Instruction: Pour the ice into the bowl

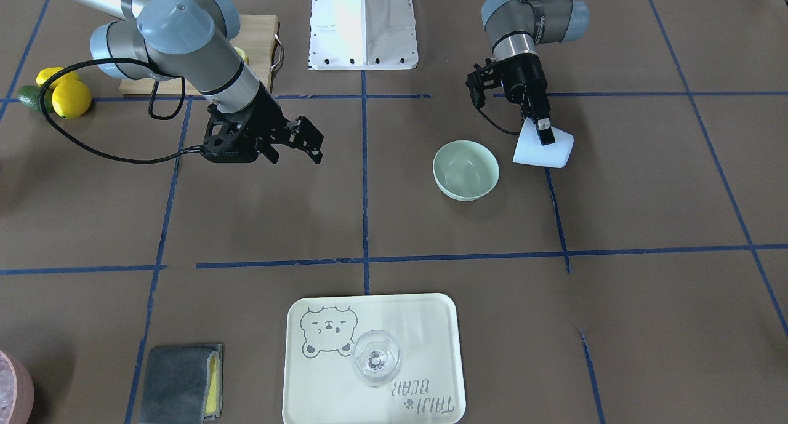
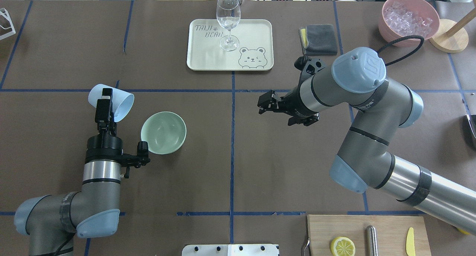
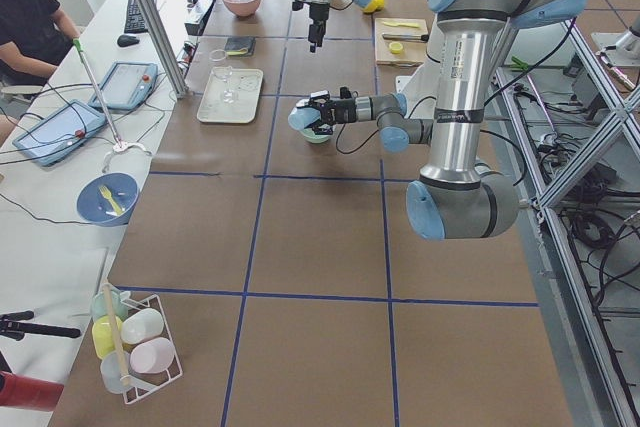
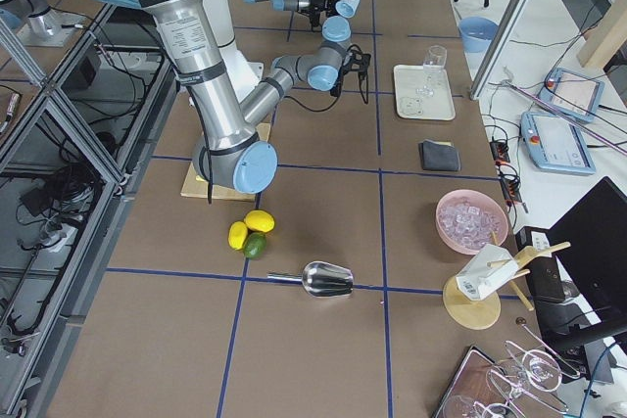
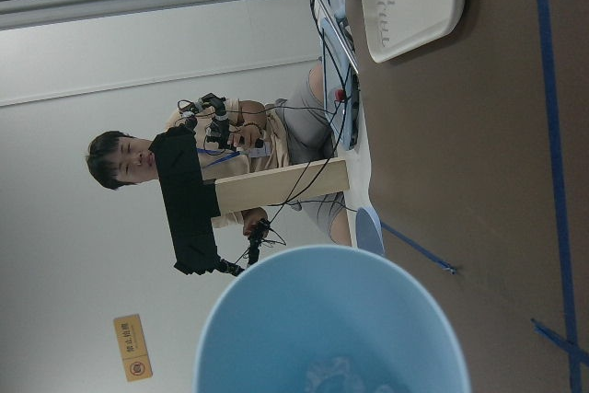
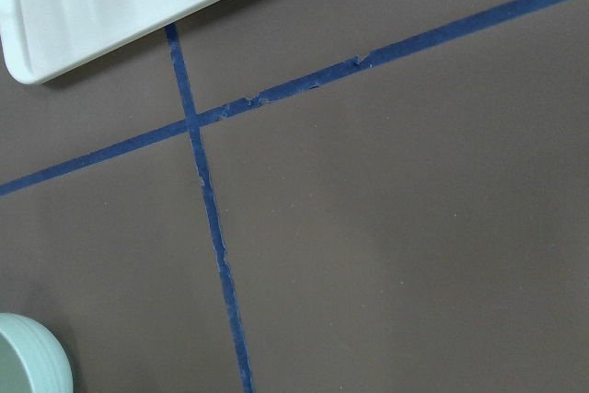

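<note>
The left tool (image 2: 107, 100) was clenched on the wall of a pale blue cup (image 2: 124, 103). It held the cup tilted just beside the mint-green bowl (image 2: 163, 132), which sat on the brown surface (image 2: 230, 167). The ice (image 5: 336, 376) lay as a few clear cubes deep inside the cup, seen in the left wrist view. The right tool (image 2: 263, 104) hung released, its jaws spread, well apart from the bowl and across a blue tape line (image 2: 232, 137) from it.

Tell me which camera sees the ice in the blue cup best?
The left wrist view: it looks into the blue cup, where the ice glints at the bottom. Overhead and front views show no ice; side views make the cup tiny.
</note>
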